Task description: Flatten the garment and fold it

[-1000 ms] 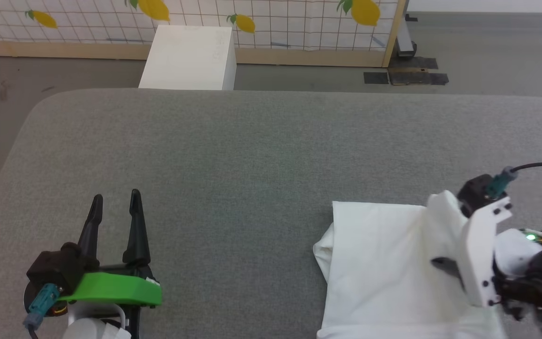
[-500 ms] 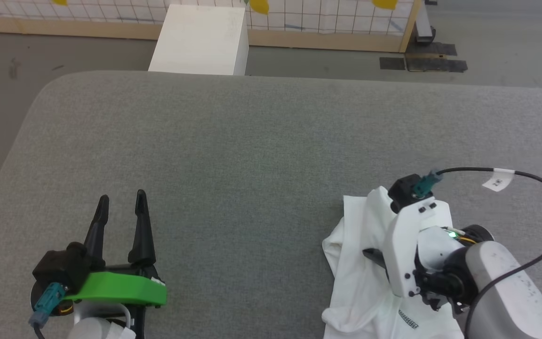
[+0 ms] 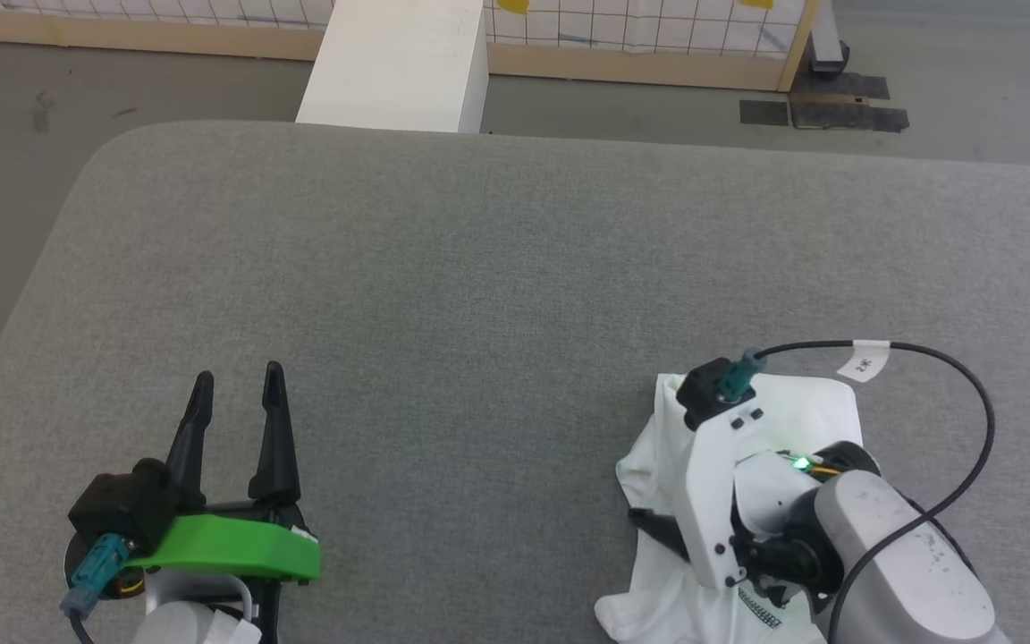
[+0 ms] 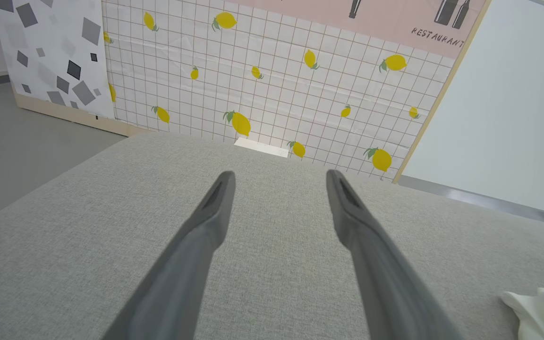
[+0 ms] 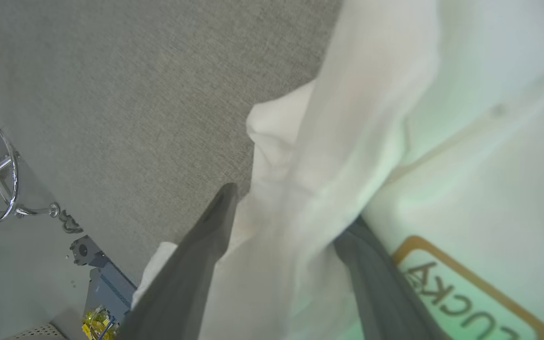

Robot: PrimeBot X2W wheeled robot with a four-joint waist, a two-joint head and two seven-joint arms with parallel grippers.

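Dark fingers [image 5: 191,269] of my right claw [image 5: 286,212] stand spread apart, released. A loose fold of the thin white soft garment [image 5: 347,141] drapes through the gap between them and hides the tip of one finger. Nothing is pinched. Just beside that finger, the right wrist view shows a tan-bordered printed label [image 5: 465,293] lying flat on the cloth.

From the head view, this claw sits over the garment at the lower right, and one dark finger pokes out past the white wrist bracket [image 3: 716,483]. The garment lies crumpled and bunched under the wrist, partly hidden by it, on the near right part of the grey fabric-covered table [image 3: 479,268]. A black cable [image 3: 984,420] with a small white tag [image 3: 864,362] loops over the arm.

My left claw [image 3: 239,374] is well apart from the cloth at the lower left, fingers parted with nothing between them, hovering over bare grey fabric. An edge of the garment shows at the lower right corner of its wrist view.

Beyond the table's far edge stands a white rigid box [image 3: 399,63] on the grey floor [image 3: 32,89], with a white grid-patterned panel printed with yellow lemons [image 4: 276,85] behind it.
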